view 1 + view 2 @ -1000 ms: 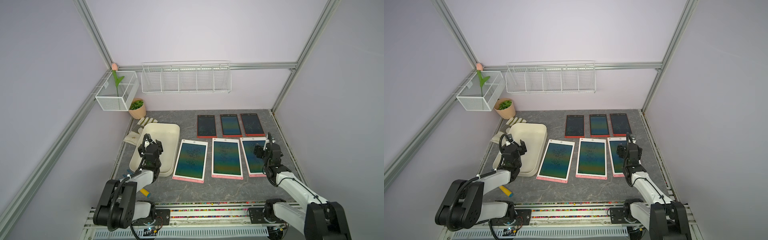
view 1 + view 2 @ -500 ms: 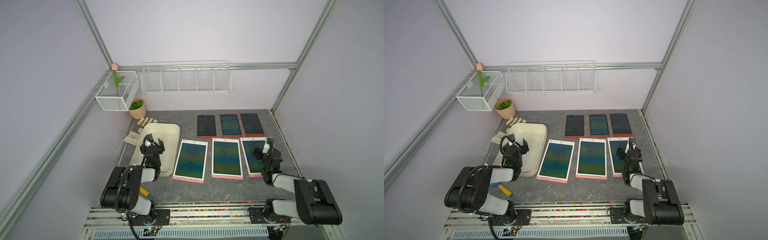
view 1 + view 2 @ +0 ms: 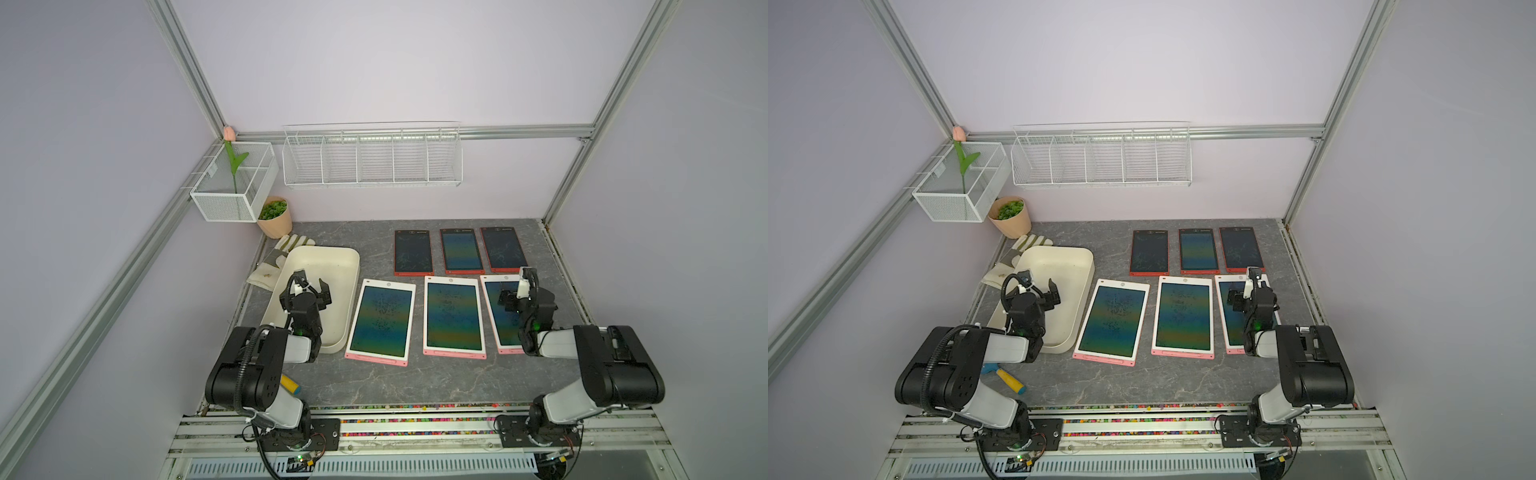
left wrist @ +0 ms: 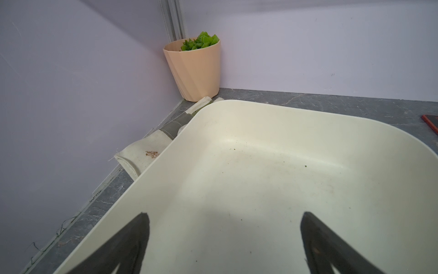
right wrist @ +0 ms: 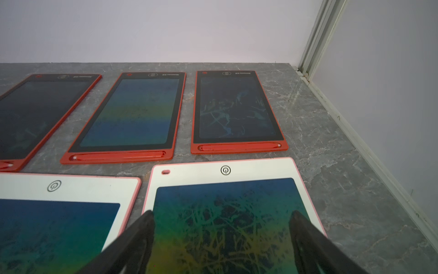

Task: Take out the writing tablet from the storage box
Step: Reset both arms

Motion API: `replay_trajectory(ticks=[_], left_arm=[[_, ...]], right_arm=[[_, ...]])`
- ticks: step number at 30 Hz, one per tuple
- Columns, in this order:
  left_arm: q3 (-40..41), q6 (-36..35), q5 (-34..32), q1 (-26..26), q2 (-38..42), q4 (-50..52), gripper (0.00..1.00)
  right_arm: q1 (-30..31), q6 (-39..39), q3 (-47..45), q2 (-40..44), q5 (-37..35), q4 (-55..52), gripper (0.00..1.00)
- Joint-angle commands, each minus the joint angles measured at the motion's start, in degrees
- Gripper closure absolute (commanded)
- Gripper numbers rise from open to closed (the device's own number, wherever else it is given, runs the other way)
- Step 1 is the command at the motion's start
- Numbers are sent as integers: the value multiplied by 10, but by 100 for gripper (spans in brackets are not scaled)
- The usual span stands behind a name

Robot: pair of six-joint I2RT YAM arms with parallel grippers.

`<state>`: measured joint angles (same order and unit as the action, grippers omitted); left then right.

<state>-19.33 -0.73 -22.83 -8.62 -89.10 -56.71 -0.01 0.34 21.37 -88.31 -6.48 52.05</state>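
storage box (image 4: 260,180) w/ specks (image 4: 305,166) inside

I see the storage box (image 4: 272,132) is smooth cream plastic, a bit shiny, with tiny dirty specks. The tabletop (image 5: 336,170) looks like matt gray stone with pale veins, and the writing tablets (image 5: 225,213) have glossy screens in smooth plastic frames. The glove (image 4: 144,159) is soft, stained cloth, and the wire basket (image 3: 372,164) is thin white metal.
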Motion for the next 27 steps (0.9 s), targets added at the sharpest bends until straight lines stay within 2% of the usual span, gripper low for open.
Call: replay_trajectory(ticks=[1,27], left_arm=[[-4,-4,3,4,-2,-13,1],[-3,-4,4,4,-2,-13,1]], right_arm=[[1,-21,1,0,9,-3,11],[1,-20,4,5,9,-18,11]])
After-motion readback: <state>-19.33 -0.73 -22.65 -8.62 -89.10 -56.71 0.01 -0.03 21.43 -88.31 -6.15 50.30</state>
